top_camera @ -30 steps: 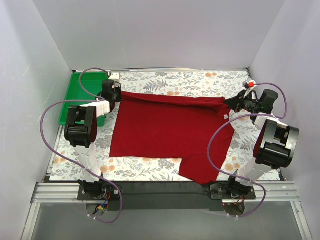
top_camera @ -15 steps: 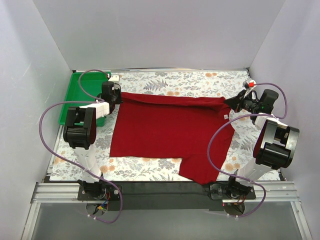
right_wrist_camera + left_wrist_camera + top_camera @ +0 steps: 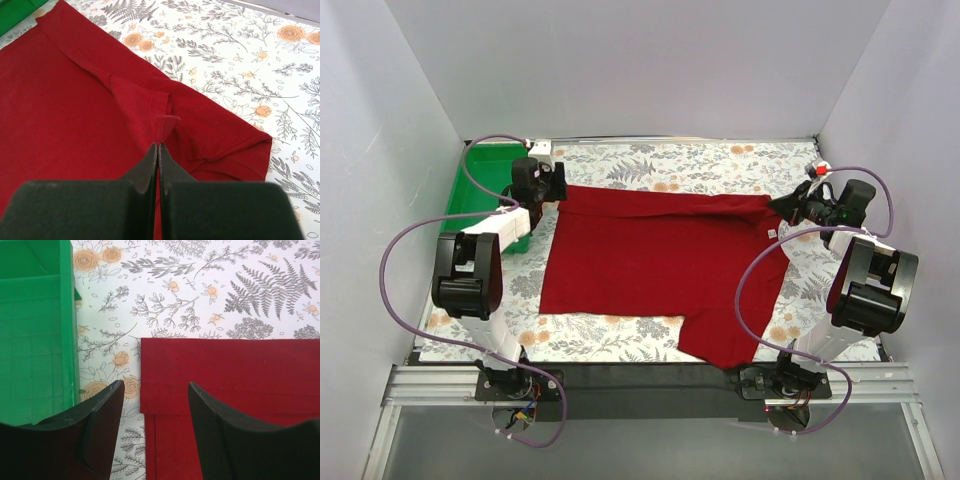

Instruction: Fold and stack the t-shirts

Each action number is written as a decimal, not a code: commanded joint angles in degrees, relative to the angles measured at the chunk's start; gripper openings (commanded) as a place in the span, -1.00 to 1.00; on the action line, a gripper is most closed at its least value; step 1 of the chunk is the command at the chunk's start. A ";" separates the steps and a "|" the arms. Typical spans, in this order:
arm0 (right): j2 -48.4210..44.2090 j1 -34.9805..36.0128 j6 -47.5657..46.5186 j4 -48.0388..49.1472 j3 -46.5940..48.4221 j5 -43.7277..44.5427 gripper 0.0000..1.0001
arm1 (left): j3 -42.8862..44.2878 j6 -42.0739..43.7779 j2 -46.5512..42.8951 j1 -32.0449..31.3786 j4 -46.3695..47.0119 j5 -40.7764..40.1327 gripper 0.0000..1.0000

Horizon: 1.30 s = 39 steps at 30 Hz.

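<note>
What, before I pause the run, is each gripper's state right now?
Left gripper: open, above a corner of the t-shirt, holding nothing.
Right gripper: shut on a pinch of the t-shirt's cloth.

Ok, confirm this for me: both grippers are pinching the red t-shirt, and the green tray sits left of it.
Not quite. Only the right gripper is pinching the red t-shirt. The left gripper is open, its fingers apart above the shirt's corner with no cloth between them, as the left wrist view shows. The green tray does sit left of it.
</note>
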 commanded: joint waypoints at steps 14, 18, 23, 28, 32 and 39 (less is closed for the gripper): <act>-2.25 -0.49 -14.38 -10.37 -3.32 -1.06 -0.81 | -2.10 -6.05 -13.02 0.36 -3.72 1.52 0.03; -3.74 -0.58 -26.31 -24.16 -2.53 -0.28 -0.43 | -3.24 -8.16 -16.27 0.36 -5.30 2.31 0.04; -6.90 -0.58 -35.84 -37.52 -0.34 4.03 0.14 | -3.59 -11.85 -20.58 0.36 -8.81 5.29 0.04; -9.81 -0.58 -33.42 -42.82 2.82 11.68 0.27 | -4.47 -17.73 -26.37 0.36 -12.34 8.37 0.04; -4.74 3.88 -31.29 -48.52 10.11 14.75 0.30 | -9.29 -19.15 -34.19 0.36 -16.02 12.50 0.06; 10.82 11.46 -24.45 -57.14 29.52 17.49 0.25 | -20.35 -16.26 -51.93 -0.35 -21.65 16.73 0.29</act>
